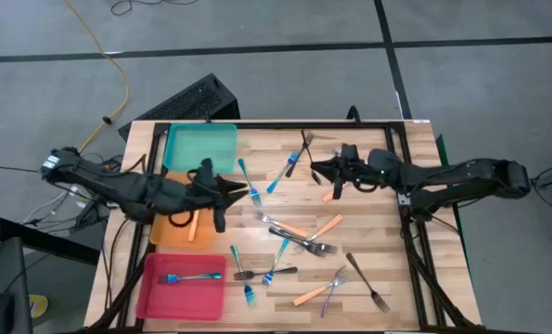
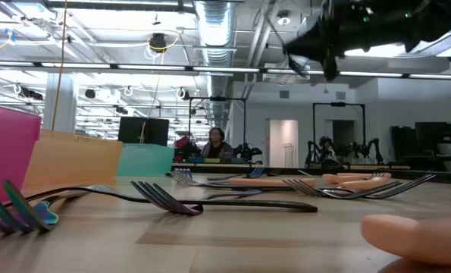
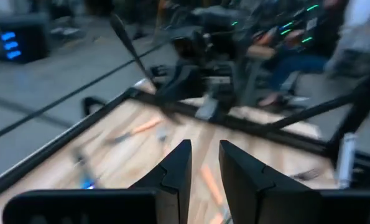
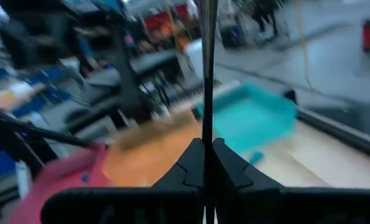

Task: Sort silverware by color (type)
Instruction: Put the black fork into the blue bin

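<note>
Dark fingers [image 4: 204, 163] of the right gripper [image 1: 318, 168] clench a slim dark fork [image 4: 207, 68], raised above the wooden table [image 1: 405, 278].
Left gripper [image 1: 250, 193] hangs beside the orange tray [image 1: 173, 237], its fingers [image 3: 178, 168] slightly parted around nothing. Remaining forks [image 1: 299, 243] lie scattered mid-table; one blue-handled fork [image 1: 190, 277] lies in the pink tray [image 1: 178, 297], near the orange tray.

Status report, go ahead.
Left claw slightly open, empty, by orange tray. Right claw shut on dark fork, midair. Forks still scattered. Nothing blocking.
</note>
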Motion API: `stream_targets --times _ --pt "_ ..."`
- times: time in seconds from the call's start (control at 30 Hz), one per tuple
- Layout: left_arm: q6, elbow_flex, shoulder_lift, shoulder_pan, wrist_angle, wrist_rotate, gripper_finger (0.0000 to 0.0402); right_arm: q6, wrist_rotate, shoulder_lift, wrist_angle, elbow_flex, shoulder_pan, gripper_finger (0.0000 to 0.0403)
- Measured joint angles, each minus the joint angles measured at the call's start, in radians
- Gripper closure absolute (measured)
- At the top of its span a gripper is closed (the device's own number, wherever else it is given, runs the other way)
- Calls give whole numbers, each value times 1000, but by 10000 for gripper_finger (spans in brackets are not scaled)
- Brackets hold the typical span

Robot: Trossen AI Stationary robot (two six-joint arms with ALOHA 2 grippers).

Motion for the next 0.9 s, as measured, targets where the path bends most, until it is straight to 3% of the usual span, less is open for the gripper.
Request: stream_targets --times 0.13,0.33,0.53,0.9 --pt "77 -107 0 116 234 111 333 -7 0 46 120 9 36 373" --pt "100 -250 0 253 524 278 333 -56 0 166 133 103 80 373" --pt "75 -292 0 284 575 306 333 -114 -6 302 127 229 111 373" --pt "71 -294 0 282 573 322 333 -166 -120 510 128 440 122 373"
